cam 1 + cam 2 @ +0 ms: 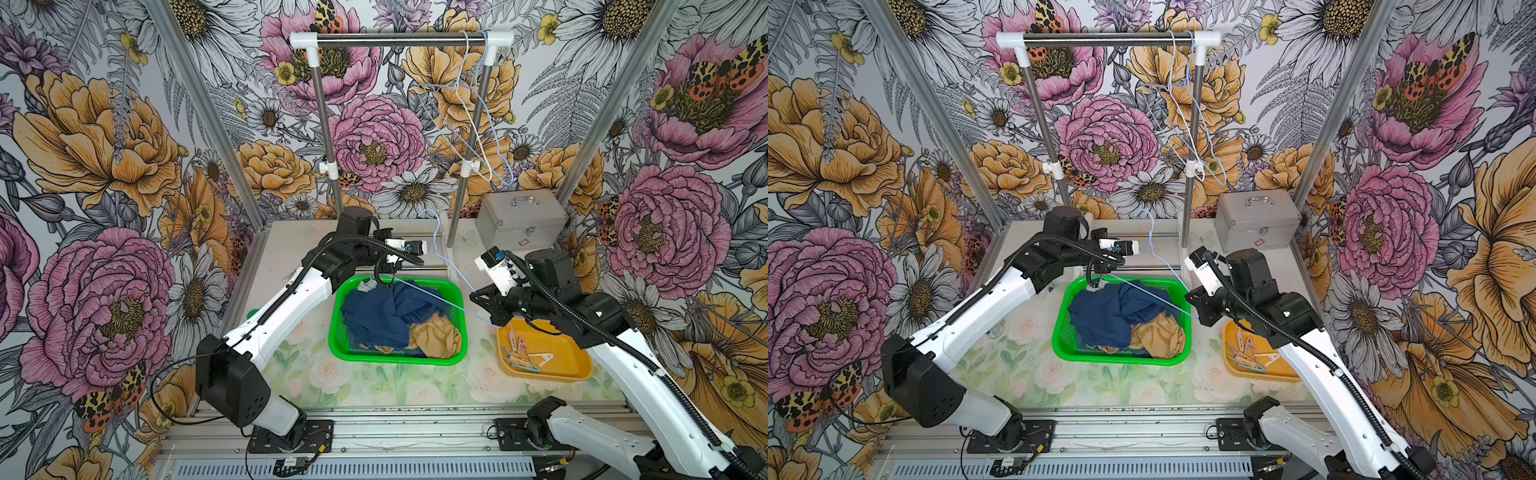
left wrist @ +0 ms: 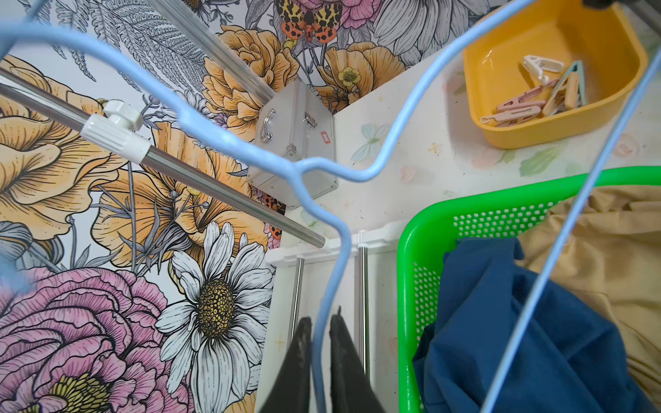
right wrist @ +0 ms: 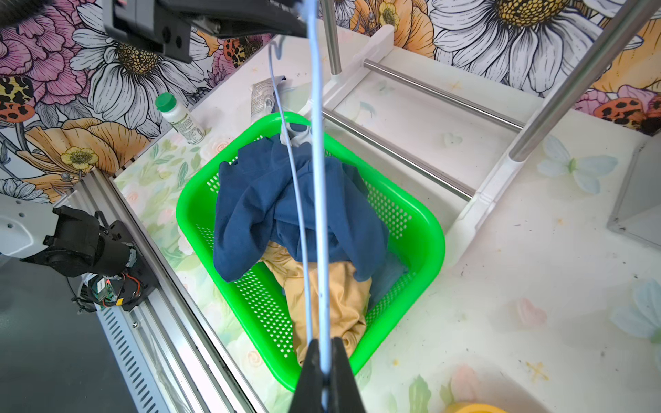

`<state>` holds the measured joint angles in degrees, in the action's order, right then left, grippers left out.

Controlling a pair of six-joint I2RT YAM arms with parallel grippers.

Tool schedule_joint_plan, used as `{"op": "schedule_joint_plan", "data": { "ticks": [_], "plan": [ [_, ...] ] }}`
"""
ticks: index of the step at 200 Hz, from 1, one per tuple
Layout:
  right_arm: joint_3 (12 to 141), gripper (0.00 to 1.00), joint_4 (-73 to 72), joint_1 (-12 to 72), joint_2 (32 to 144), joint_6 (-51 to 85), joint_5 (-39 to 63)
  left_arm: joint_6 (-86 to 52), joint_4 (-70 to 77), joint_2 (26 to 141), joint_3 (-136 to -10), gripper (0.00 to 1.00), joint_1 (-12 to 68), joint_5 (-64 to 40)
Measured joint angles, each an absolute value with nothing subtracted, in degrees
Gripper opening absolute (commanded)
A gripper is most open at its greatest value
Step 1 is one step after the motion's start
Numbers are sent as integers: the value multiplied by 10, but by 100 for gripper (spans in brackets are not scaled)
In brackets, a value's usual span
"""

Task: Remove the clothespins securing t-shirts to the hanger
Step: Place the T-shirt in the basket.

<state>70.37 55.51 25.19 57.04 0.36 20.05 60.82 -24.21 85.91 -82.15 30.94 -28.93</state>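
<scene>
A: Top views: the blue hanger (image 1: pixel 451 304) is bare and carried at both ends above the green basket (image 1: pixel 395 360), mid-table (image 1: pixel 365 384). The t-shirts (image 1: pixel 382 316) lie heaped in the basket, navy over tan. The clothespins (image 1: pixel 524 356) sit in the yellow tray (image 1: pixel 552 377), near right. I see none on the wire.

B: So the pin work looks done. Any writing?

A: The metal case (image 1: pixel 1258 226), far right, carries a small red mark, too small to read.

B: Left wrist view?

A: There the left pincer (image 2: pixel 322 316) straddles one shoulder of the wire. The pads sit close to it, but I cannot tell whether they are clamped or slack.

B: Risk there?

A: If that end is loose, the hanger would pivot on the other grip. The hook could then drop into the cloth or snag the basket mesh.

B: Right wrist view?

A: The right pincer (image 3: pixel 323 343) is clenched on the corner where the shoulder and bottom bar meet. The wire is thin and round, so it may roll between the pads if the far end tugs. The rack (image 1: pixel 399 37) stands just behind, and on a lift the hook could catch its post.

B: Labels?

A: A green-capped bottle (image 3: pixel 180 119) and a printed pouch (image 3: pixel 261 100) lie left of the basket. Their print is illegible.
</scene>
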Motion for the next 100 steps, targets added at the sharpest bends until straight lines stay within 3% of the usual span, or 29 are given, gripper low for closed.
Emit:
{"op": "schedule_joint_plan", "data": {
  "ticks": [32, 100],
  "plan": [
    [706, 0, 562, 247, 575, 6, 186, 594, -242, 859, -825, 55, 309, -297],
    [757, 0, 563, 248, 606, 20, 149, 491, -232, 847, -830, 73, 291, -321]
  ]
}}
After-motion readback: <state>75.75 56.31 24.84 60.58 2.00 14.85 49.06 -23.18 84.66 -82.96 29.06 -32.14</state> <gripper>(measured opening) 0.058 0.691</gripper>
